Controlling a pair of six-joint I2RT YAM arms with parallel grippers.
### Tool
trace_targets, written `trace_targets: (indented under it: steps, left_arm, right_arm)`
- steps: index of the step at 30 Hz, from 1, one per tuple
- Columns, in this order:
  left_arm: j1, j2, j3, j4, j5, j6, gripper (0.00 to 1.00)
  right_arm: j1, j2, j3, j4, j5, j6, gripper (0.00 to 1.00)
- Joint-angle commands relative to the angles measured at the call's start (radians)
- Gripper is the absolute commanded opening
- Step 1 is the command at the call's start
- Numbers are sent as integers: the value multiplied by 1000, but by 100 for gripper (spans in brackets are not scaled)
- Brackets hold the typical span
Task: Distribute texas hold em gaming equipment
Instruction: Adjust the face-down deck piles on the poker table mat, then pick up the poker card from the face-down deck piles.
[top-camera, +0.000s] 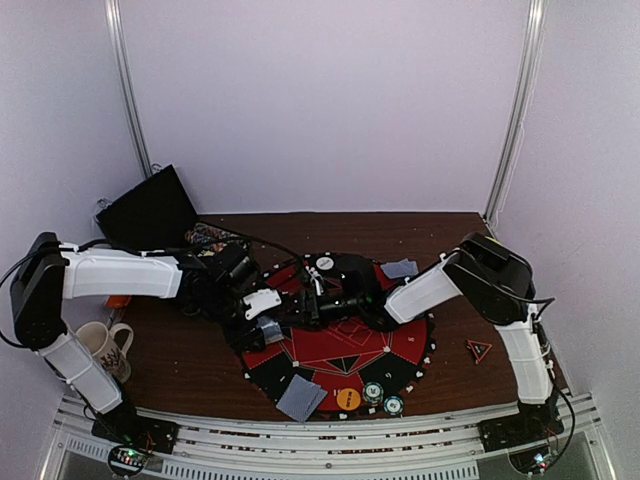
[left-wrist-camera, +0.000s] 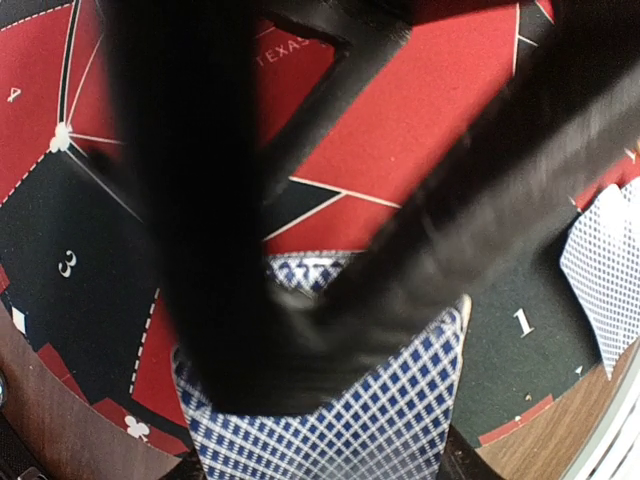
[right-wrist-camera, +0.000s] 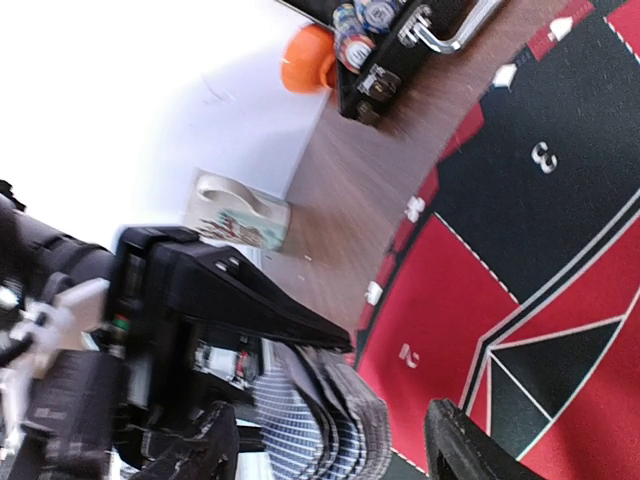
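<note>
Two white-and-black robot arms reach inward over a round red-and-black felt poker mat (top-camera: 405, 340) that lies on the brown wooden table (top-camera: 190, 365). The left arm's fingers (left-wrist-camera: 190, 220) are pinched on a stack of small playing cards with blue-checked backs (left-wrist-camera: 340, 430), held over the mat's near-left part; in the left wrist view it sits between the black sectors numbered 3 and 1. The right arm's fingers (right-wrist-camera: 460, 445) stand apart with the fanned edge of that stack showing in the gap; a little clear space shows on either side, so they grip nothing.

Two overlapping grey-blue-backed cards lie at the mat's near edge, partly over the table; another grey-blue-backed card (top-camera: 400, 268) lies at the far-right rim. A round orange button disc (top-camera: 347, 397) sits just right of the near cards; two short stacks of striped-edge poker chips (top-camera: 373, 392) stand just beside it, nearer the right.

An open black case (top-camera: 150, 212) stands at the far left of the table, with more chips (top-camera: 205, 238) inside; a white patterned mug (top-camera: 105, 345) stands near the left edge; a small red triangular piece (top-camera: 478, 349) lies on the table to the right of the mat.
</note>
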Motion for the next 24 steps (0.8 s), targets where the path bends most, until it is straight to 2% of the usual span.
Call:
trace_targets:
  steps: [1, 5, 8, 11, 15, 24]
  left_arm:
    - [-4, -31, 34, 12, -8, 14, 53]
    - [-4, -28, 46, 9, -8, 17, 53]
    - [-4, -33, 53, 14, -9, 17, 53]
    - [-4, -41, 60, 12, -10, 17, 53]
    - [-3, -61, 53, 7, -12, 15, 53]
    - [-4, -68, 67, 7, -22, 25, 53]
  right_arm:
    - [-14, 13, -12, 227, -41, 144, 66]
    - [-6, 2, -8, 217, -55, 130, 68]
    - [-3, 7, 5, 136, -36, 93, 68]
    - [-9, 8, -19, 159, -7, 113, 68]
    - [-10, 14, 4, 140, -19, 103, 75]
    - [23, 34, 55, 62, -50, 54, 76]
